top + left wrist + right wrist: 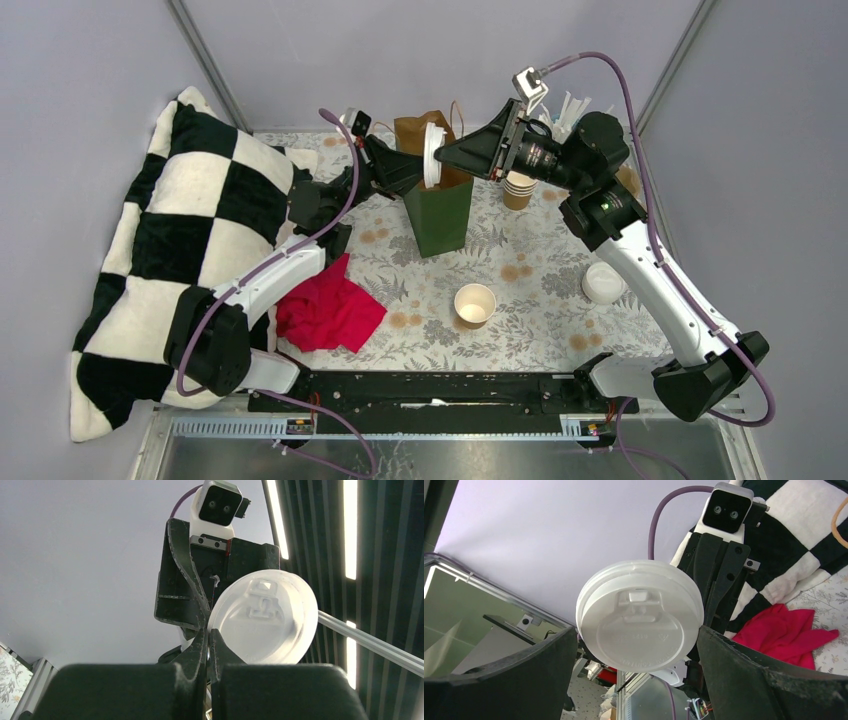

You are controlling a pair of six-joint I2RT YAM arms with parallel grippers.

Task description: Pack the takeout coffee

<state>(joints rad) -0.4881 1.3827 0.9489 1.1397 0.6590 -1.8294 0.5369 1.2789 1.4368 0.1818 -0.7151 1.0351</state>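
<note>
- Both arms reach up and inward over the green bag [440, 215], wrists facing each other.
- Left gripper [207, 641] is pinched tight on the rim of a white lid [265, 615], which it holds on edge.
- Right gripper [452, 153] is spread wide, one finger on either side of that lid.
- Count: two lids, one held and a second lid [603, 283] lying on the surface [540, 320]. One open cup [475, 305] stands alone, and there is one stack of cups [518, 190], number unclear. One bag.
- The held lid is above the bag's mouth, between the two grippers.

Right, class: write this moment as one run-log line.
left gripper: shut on white lid | right gripper: open, flanking lid | lid: over green bag | paper cup: unlidded on table
</note>
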